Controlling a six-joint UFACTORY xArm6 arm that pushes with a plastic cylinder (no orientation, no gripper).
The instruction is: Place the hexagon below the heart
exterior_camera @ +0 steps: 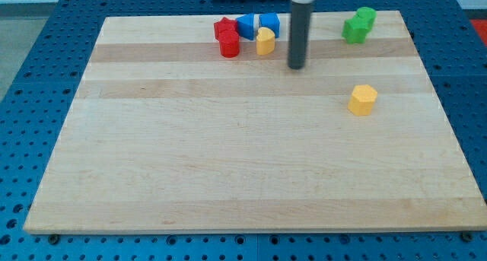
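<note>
The yellow hexagon point(363, 99) lies alone on the wooden board point(228, 162) at the view's right. The yellow heart point(265, 41) sits near the view's top centre, beside the red and blue blocks. My tip point(295, 65) rests on the board just right of and slightly below the heart, a small gap away. The hexagon is well to the right of and below my tip, not touching it.
A red star-like block point(224, 27) and a red cylinder point(229, 45) sit left of the heart. Two blue blocks point(247, 25) point(268, 22) lie above it. Two green blocks point(354, 29) point(366, 17) sit at the top right near the board's edge.
</note>
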